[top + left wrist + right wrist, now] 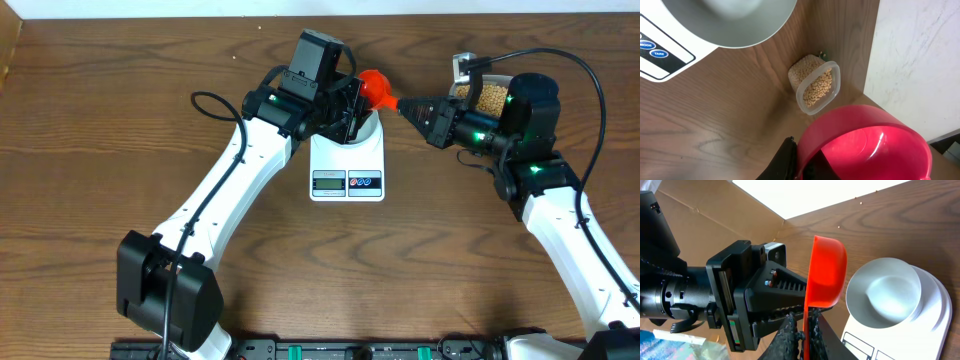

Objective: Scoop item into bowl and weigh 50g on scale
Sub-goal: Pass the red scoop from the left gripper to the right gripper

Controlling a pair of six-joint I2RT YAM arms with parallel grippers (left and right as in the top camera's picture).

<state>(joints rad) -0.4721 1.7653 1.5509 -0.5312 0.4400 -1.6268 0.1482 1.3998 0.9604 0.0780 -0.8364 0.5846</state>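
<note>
An empty red scoop (375,88) hangs above the back of the scale (347,168), gripped from both sides. My left gripper (352,102) is shut on the wall of the scoop's cup (865,145), one finger outside and one inside. My right gripper (408,104) is shut on the scoop's handle (807,311). The white bowl (885,292) stands empty on the scale (935,330), largely hidden overhead by the left gripper. The tan beans (815,87) fill a clear plastic container (490,97) at the back right, behind my right wrist.
A white upright panel (915,50) stands close behind the bean container. Cardboard (715,220) borders the left side of the table. The left arm's black cable (215,100) loops over the table at the back left.
</note>
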